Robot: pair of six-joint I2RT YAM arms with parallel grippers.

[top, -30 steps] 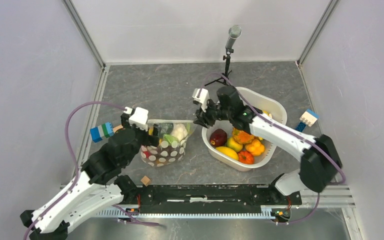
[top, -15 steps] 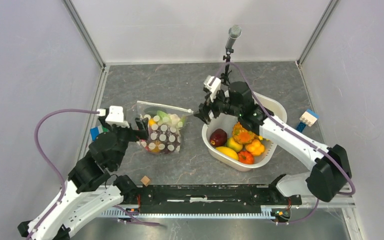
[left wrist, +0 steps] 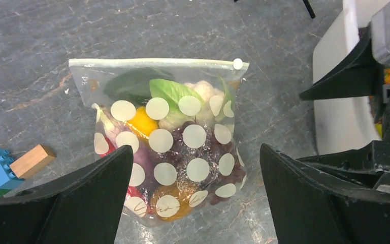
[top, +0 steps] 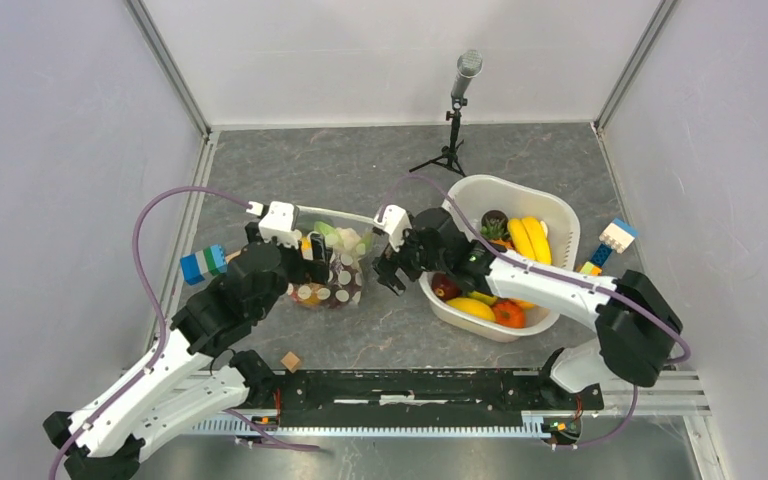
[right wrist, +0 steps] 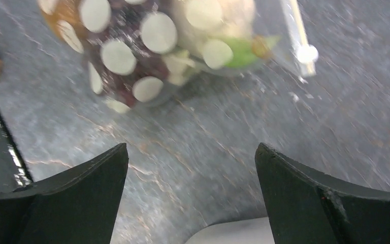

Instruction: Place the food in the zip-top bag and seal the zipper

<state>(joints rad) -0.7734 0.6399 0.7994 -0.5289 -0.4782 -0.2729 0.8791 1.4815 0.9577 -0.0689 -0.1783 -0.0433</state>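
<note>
The zip-top bag (left wrist: 170,147) lies flat on the grey table with nothing holding it. Inside it is food: white cauliflower (left wrist: 203,91), a green leaf, a yellow piece and purple grapes. The zipper (left wrist: 152,62) runs along its far edge, the slider (left wrist: 238,64) at the right end. My left gripper (left wrist: 195,148) hovers open above the bag's lower half, apart from it. My right gripper (right wrist: 190,147) is open and empty over bare table between the bag (right wrist: 147,40) and the white basket (top: 550,215). More food lies in the basket, including bananas (top: 525,238).
A blue-green block (top: 203,263) and a wooden block (left wrist: 32,160) lie left of the bag. A wooden cube (top: 291,361) sits near the front rail. A white-blue block (top: 617,237) is right of the basket. A microphone stand (top: 457,110) stands at the back.
My right gripper opened and sank a little from the bag's zipper end down to the gap beside the basket. The left arm moved right, back over the bag, which now lies flat.
</note>
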